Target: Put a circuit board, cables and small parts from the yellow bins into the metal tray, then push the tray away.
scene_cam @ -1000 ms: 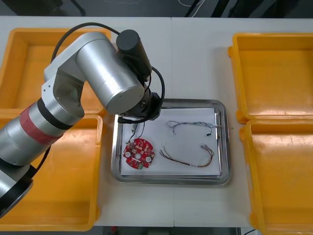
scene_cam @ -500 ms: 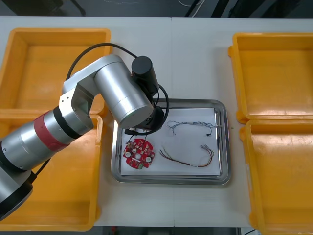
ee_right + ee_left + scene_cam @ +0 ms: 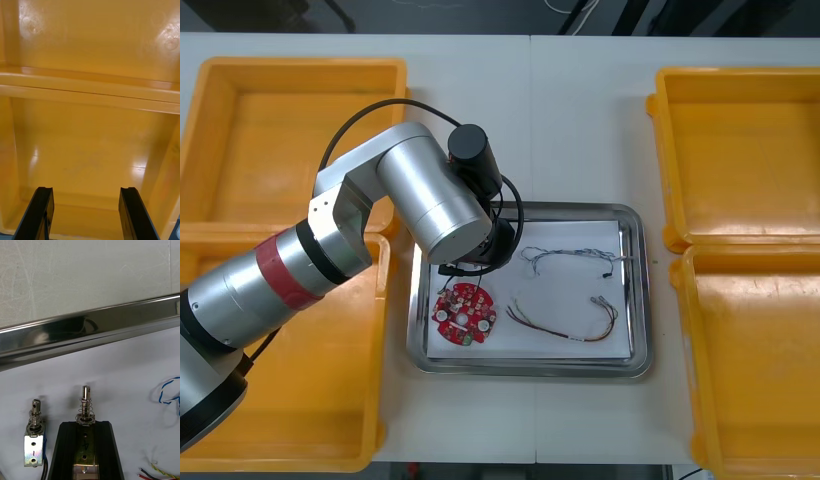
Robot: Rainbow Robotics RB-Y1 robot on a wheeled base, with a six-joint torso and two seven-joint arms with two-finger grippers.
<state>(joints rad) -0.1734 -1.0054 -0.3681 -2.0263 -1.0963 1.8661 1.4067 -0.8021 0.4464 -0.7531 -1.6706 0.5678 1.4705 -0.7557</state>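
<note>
The metal tray (image 3: 632, 300), white inside, lies mid-table. In it are a round red circuit board (image 3: 464, 313), a twisted blue and white cable (image 3: 570, 254) and a red and yellow cable (image 3: 565, 322). My left arm (image 3: 430, 200) reaches over the tray's far left corner and hides its gripper there. In the left wrist view, my left gripper (image 3: 85, 424) is shut on a small metal part (image 3: 86, 405) with a spring and pin, low over the white liner near the tray rim (image 3: 90, 328). A second small metal part (image 3: 33, 438) lies beside the fingers. My right gripper (image 3: 84, 195) stands open over a bin floor (image 3: 90, 150).
Two yellow bins (image 3: 290, 130) sit at the left, the near one (image 3: 300, 380) partly under my left arm. Two more (image 3: 740, 150) (image 3: 760, 360) sit at the right. In the left wrist view, ends of the blue and white cable (image 3: 168, 390) and the red and yellow cable (image 3: 157, 473) lie close to the fingers.
My left arm has swung right and dropped lower over the tray's far left corner. The board and cables have stayed put.
</note>
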